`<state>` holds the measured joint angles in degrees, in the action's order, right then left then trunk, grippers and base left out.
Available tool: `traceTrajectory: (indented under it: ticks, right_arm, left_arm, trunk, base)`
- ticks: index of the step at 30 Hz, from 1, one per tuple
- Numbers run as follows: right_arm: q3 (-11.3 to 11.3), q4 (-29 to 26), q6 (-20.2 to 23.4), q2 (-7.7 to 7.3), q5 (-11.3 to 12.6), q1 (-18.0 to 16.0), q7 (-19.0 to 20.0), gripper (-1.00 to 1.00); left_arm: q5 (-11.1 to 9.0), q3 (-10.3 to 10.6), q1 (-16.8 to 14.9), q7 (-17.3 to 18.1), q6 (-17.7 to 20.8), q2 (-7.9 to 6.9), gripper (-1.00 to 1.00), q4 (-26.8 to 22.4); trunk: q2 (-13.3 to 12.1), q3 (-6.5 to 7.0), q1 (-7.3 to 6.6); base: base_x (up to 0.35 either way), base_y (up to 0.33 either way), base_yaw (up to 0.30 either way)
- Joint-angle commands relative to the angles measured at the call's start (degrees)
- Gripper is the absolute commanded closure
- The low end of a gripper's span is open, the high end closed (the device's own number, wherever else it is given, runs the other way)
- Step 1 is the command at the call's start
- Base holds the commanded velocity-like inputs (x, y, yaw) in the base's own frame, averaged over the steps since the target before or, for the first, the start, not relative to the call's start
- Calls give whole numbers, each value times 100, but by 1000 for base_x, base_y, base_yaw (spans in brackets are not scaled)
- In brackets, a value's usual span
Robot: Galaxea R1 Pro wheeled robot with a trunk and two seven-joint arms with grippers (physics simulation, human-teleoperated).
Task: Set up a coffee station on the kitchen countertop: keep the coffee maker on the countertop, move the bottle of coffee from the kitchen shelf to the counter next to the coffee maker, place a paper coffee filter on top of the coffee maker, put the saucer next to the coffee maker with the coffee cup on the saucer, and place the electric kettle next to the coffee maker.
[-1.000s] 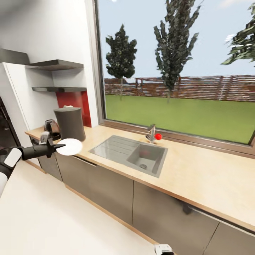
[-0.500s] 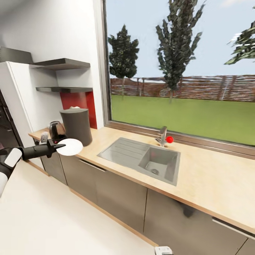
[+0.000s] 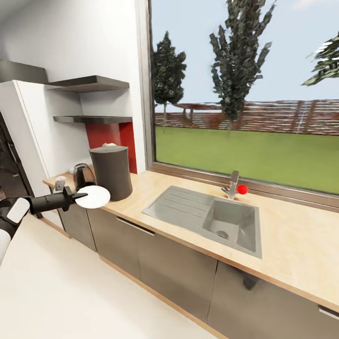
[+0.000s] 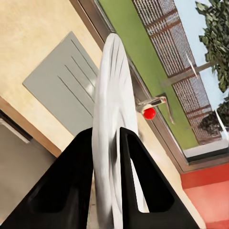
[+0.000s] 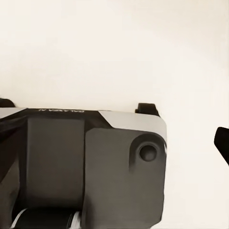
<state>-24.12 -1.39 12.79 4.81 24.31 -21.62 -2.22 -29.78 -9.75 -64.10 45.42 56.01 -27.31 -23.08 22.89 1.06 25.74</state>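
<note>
My left gripper [image 3: 81,194] is shut on the rim of the white saucer [image 3: 96,197], holding it level just off the front edge of the kitchen countertop [image 3: 188,235]. In the left wrist view the saucer [image 4: 112,71] stands edge-on between the two black fingers [image 4: 76,181]. Just behind the saucer stands the dark coffee maker [image 3: 112,172], with the small pale paper coffee filter [image 3: 109,145] peeking over its top. The electric kettle [image 3: 83,175] sits to its left near the counter's end. Two dark boards of the kitchen shelf [image 3: 92,119] hang on the wall above.
A steel sink [image 3: 221,221] with a drainboard is set into the counter, with a tap and red knob [image 3: 241,189] behind it under a large window. Dark grey cabinet fronts [image 3: 165,263] run below. Pale floor spreads in front. The right wrist view looks down on the robot's own body [image 5: 86,167].
The head camera has swung, so the counter, sink and coffee maker drift right in the picture. The left arm keeps its pose with the saucer. The right arm's tip has left the bottom edge.
</note>
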Motion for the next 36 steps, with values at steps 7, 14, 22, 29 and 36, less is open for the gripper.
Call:
traceTrajectory:
  ticks: [7, 14, 22, 29, 36]
  right_arm:
    - [-43, -19, 15, 8, 65, 0, -13, -100]
    - [-40, -19, 5, -20, 72, 0, -17, -100]
    - [-40, -15, -176, -24, 66, 0, -16, -100]
    - [-39, -18, -206, -24, 73, 0, -16, -100]
    - [-39, -19, -207, -24, 74, 0, -23, -100]
  left_arm:
    - [25, -26, 11, 14, 10, 23, 100, 19]
    - [-19, -34, 439, 14, -27, 350, 100, 9]
    - [-1, -35, 613, 19, -29, 376, 100, 7]
    - [-31, -36, 933, 20, -206, 517, 100, 10]
    - [-23, -44, 1032, 11, -624, 748, 100, 20]
  trunk:
    - [3, -2, 4]
    - [3, -2, 4]
    - [3, -2, 4]
    - [3, -2, 4]
    - [3, -2, 4]
  base:
    - [233, 279, 0]
    - [238, 273, -172]
    - [197, 289, -260]
    - [88, 116, -264]
    - [3, 3, -264]
